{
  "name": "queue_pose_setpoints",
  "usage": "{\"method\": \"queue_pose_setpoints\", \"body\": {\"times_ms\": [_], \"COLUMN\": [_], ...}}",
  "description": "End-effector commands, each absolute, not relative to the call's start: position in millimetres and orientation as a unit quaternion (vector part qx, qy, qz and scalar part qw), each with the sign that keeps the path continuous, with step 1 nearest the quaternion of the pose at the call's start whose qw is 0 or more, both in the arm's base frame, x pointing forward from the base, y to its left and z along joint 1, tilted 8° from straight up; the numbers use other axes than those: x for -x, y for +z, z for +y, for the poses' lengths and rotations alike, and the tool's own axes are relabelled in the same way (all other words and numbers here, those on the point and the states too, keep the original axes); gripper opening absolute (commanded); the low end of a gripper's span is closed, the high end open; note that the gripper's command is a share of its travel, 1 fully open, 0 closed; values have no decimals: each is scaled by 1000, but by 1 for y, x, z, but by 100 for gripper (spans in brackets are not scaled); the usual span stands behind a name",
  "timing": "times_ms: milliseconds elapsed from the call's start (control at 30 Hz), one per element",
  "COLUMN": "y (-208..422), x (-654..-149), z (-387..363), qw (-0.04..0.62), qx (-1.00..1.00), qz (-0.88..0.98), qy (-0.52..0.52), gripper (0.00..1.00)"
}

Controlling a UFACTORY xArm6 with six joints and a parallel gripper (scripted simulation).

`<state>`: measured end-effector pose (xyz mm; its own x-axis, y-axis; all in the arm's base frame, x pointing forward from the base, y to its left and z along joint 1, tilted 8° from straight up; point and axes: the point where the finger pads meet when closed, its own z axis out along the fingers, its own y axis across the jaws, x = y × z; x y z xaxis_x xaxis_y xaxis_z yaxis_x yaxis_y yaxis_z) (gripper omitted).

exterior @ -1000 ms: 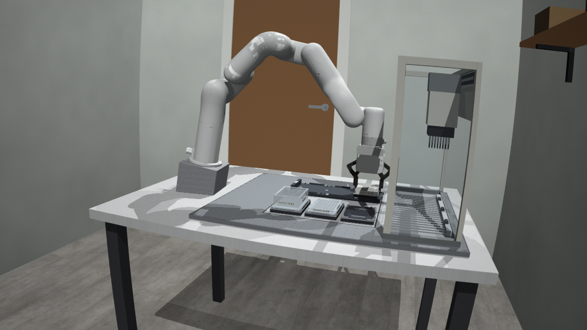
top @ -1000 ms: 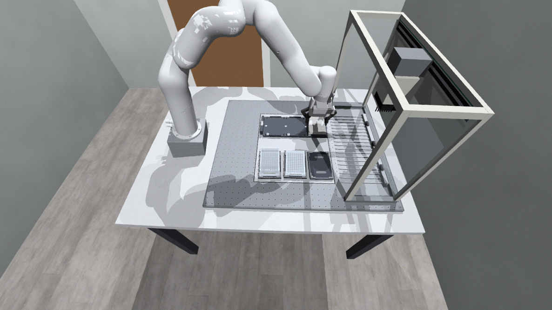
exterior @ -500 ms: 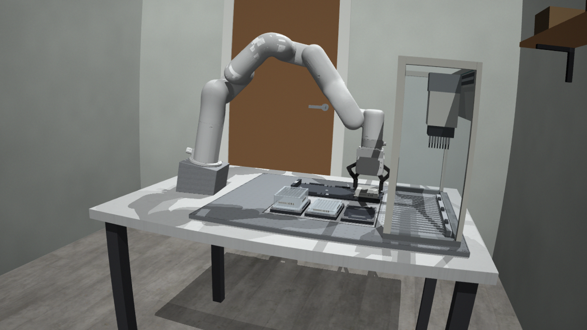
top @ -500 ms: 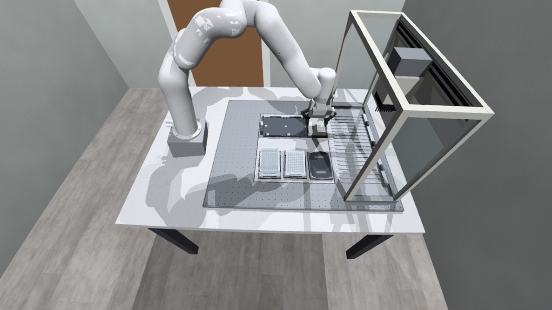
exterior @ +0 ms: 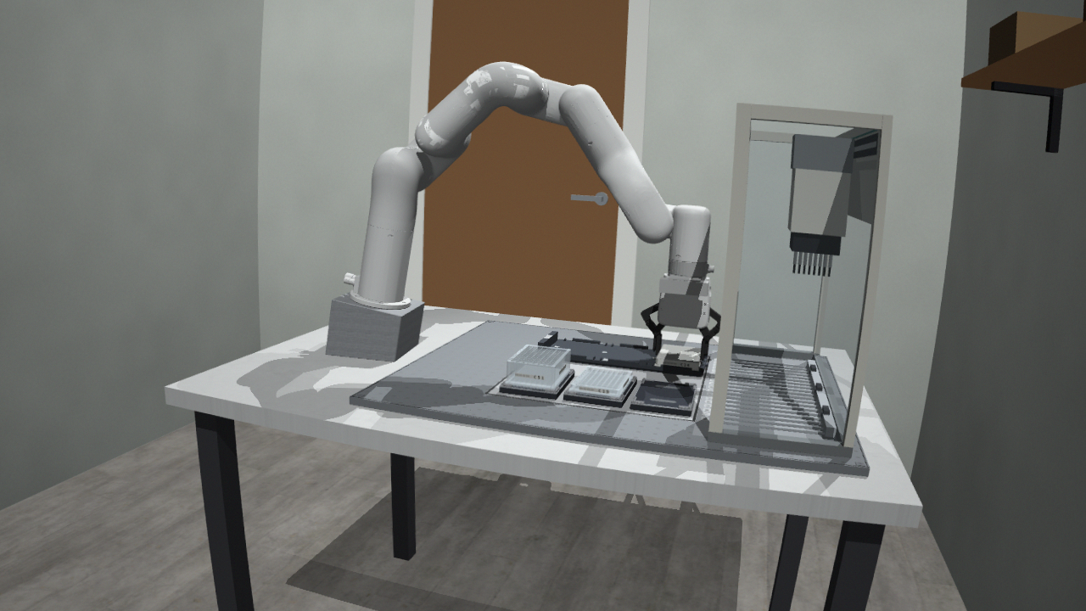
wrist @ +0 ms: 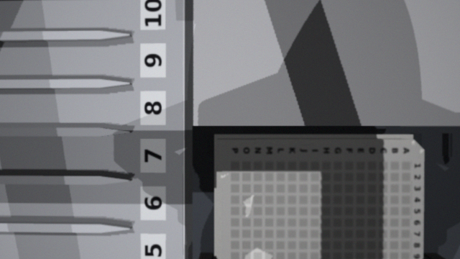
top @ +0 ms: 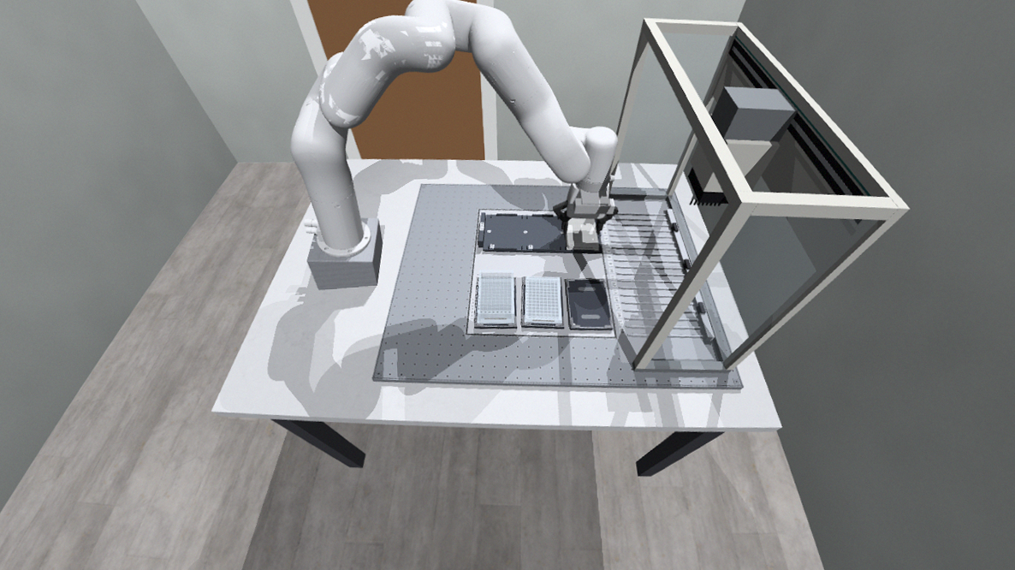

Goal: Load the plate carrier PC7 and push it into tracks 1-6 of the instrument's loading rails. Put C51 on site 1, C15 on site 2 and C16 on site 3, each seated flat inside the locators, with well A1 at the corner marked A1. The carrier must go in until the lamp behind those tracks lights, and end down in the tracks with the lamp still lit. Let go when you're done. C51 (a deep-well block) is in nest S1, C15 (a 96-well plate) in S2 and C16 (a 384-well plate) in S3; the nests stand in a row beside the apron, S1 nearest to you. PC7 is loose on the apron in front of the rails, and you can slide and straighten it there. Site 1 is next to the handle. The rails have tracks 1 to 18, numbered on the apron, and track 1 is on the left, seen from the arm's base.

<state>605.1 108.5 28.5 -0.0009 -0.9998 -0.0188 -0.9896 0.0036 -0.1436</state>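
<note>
Gripper: the gripper [exterior: 681, 350] is down low at the rail end of the carrier, fingers clamped wide on plate C16 [wrist: 316, 201].
C16: the 384-well plate sits over the end of carrier PC7 [top: 524, 233] nearest the rails; whether it rests fully inside the locators, I cannot tell.
PC7: lying on the apron, long side running left to right, its other two sites bare and dark.
Nests: near side of the carrier, three in a row. Deep-well block C51 [exterior: 537, 366] on the left, C15 [exterior: 601, 383] in the middle, and the right nest S3 [top: 589, 304] shows only its dark tray.
Rails: the loading rails [top: 648, 277] lie just right of the carrier, under the instrument frame [exterior: 727, 273].
In the way: the frame's near post stands close beside the gripper in the exterior view; the pipetting head [exterior: 818, 197] hangs inside, well above the rails.
Wrist view only: track numbers 5 to 10 on the apron, the plate's row letters and column numbers, and its cut corner by letter A at the upper right.
Top and exterior views only: most of the carrier outline and all three nests at once.
</note>
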Motion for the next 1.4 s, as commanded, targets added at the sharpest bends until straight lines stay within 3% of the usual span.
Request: {"method": "queue_pose_setpoints", "body": {"times_ms": [0,300,333,1367], "y": [31,31,30,30], "x": [-607,-607,-607,-607], "z": [109,109,109,109], "qw": [60,60,60,60], "qx": [704,704,704,704], "qz": [706,706,706,706], "qy": [-46,-46,-46,-46], "gripper": [0,0,100,100]}}
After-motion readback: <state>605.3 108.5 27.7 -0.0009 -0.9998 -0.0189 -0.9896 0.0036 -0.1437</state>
